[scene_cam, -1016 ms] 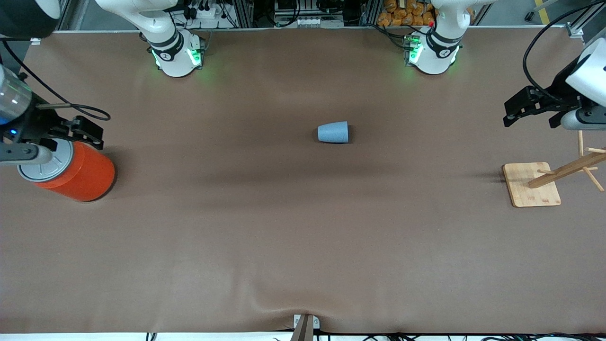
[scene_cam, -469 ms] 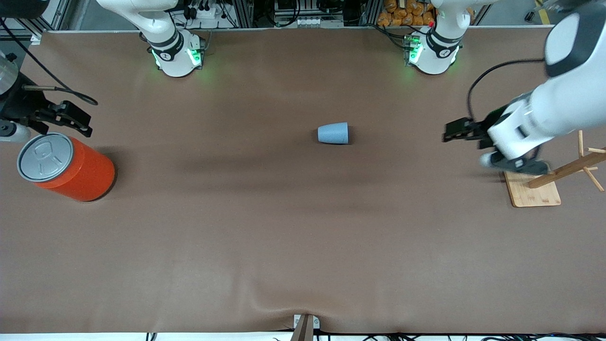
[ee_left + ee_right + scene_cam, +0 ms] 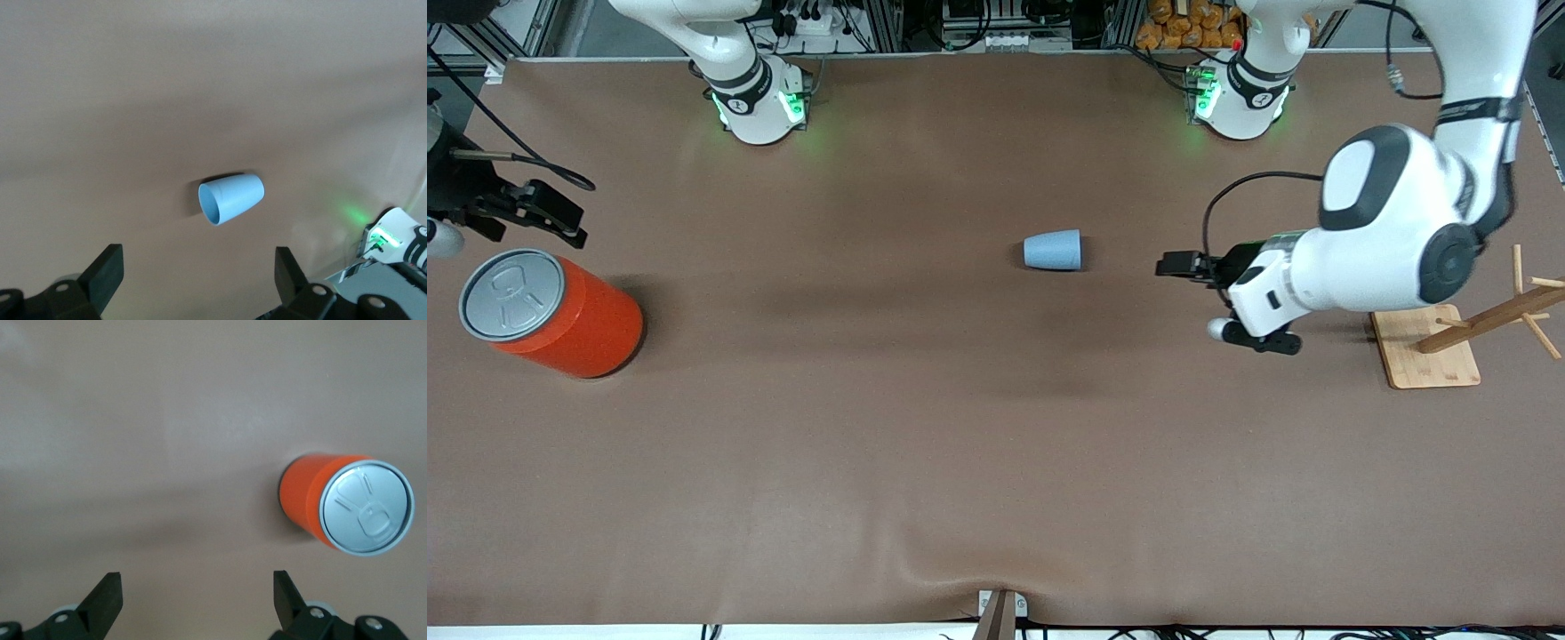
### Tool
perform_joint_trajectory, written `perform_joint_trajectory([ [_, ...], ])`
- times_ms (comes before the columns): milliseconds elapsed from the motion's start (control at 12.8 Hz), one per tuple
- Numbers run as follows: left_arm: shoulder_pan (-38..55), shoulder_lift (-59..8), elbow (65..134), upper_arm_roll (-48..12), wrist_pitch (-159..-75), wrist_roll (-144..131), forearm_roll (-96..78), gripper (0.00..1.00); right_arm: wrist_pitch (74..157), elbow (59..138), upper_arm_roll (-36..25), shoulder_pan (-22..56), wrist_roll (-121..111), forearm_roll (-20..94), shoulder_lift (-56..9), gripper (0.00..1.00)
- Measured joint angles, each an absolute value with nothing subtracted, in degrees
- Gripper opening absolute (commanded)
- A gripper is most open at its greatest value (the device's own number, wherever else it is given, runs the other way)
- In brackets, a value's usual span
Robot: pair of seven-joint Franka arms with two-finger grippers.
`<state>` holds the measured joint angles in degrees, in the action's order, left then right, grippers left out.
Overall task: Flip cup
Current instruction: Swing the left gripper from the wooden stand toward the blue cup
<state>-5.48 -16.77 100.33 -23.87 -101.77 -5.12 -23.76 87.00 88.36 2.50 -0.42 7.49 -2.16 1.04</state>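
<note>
We've got the cup lying on its side mid-surface, its long axis running along the table with the open mouth toward the left arm's end, and our left tool hangs empty and wide just short of that mouth, clearly the nearer one. Nothing stands between them; the wooden rack sits at the left arm's end, while our right tool waits wide open by the orange can.

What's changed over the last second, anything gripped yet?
The left gripper has swung in from over the left arm's end of the table, near the wooden rack, toward the cup; it is open, holding nothing. The right gripper, open too, has drawn back off the orange can. Cup, on its side, can and rack have not moved.
</note>
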Motion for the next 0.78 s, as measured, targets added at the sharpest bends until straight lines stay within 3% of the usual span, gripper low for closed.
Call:
perform_joint_trajectory([
  [391,-5.8,-16.7,111.2,-23.8,-112.4,-1.8,-33.5,1.00,86.1,86.2,2.2,-1.5,6.0,0.3,1.0,1.00],
  [782,-6.9,-16.7,119.9,-23.5,-115.9,9.2,-47.7,1.00,85.8,85.4,2.4,-1.6,5.9,0.7,1.0,1.00],
])
